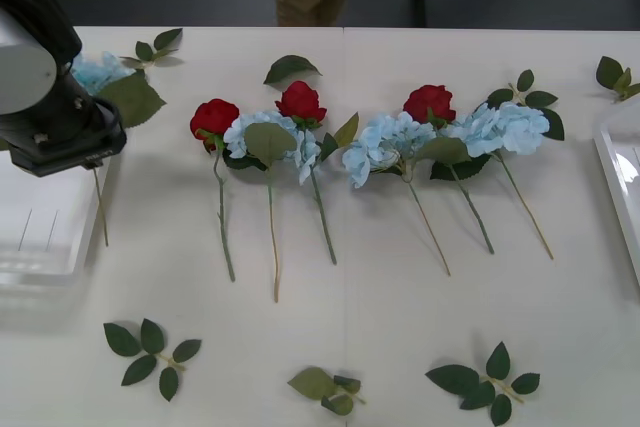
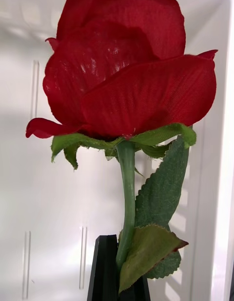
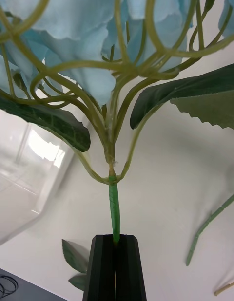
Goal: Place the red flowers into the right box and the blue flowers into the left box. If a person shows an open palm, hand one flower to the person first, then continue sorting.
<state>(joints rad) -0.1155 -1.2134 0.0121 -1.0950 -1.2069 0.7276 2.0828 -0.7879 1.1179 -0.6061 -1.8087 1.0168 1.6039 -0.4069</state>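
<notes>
Over right box (image 2: pixel 29 135), right gripper (image 2: pixel 118 276) clamping red rose (image 2: pixel 126 72)

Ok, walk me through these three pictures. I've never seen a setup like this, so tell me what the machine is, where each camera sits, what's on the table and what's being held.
This is a two-armed robot on a wheeled base that sorts artificial flowers. The wide picture comes from a camera above its arms, looking down at the table. On it lie three red flowers, several blue flowers and loose leaf sprigs. The left box and the right box are white trays at the two sides. The dark bulk at upper left is the left arm.

The other two pictures come from cameras on the wrists. In the right wrist picture, the right gripper is shut on a red rose's stem, over a white tray. In the left wrist picture, the left gripper is shut on a blue flower's stem.
</notes>
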